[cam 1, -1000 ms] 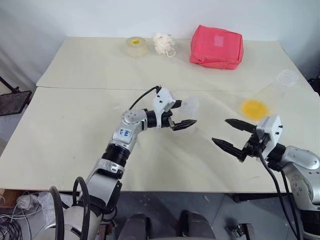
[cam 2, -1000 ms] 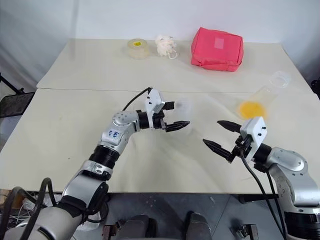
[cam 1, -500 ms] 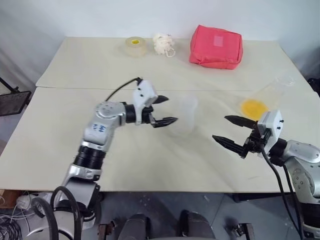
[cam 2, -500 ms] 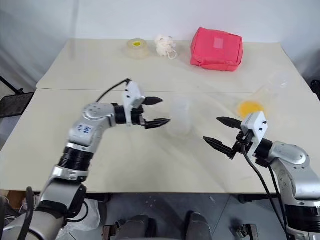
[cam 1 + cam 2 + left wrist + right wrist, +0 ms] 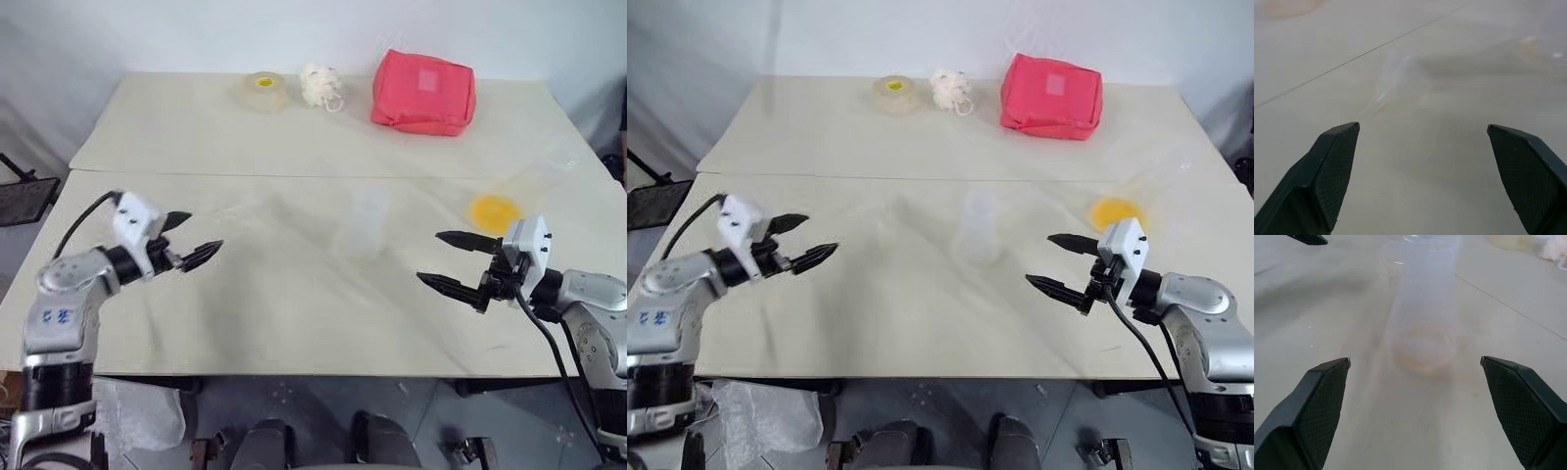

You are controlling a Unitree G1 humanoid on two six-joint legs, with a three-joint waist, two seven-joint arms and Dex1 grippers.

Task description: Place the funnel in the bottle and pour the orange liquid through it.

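Observation:
The bottle point(image 5: 361, 221), frosted and whitish, stands upright at mid-table, and it also rises straight ahead between the fingers in the right wrist view point(image 5: 1427, 308). Just left of it a faint see-through shape point(image 5: 895, 213) looks like the funnel, too pale to be sure. The orange liquid point(image 5: 496, 209) shows as a round patch in a clear vessel standing at the right. My left gripper point(image 5: 201, 232) hovers open and empty far left of the bottle. My right gripper point(image 5: 429, 257) hangs open and empty, right of the bottle and in front of the orange patch.
A pink pouch point(image 5: 423, 90), a tape roll point(image 5: 265, 90) and a white fluffy ball point(image 5: 320, 85) sit along the far table. A seam point(image 5: 245, 175) joins the two tabletops. A dark stand point(image 5: 22, 199) sits off the left edge.
My left arm has swung well to the left, away from the bottle, with its gripper still open. The bottle stays standing alone. The right gripper has kept its place.

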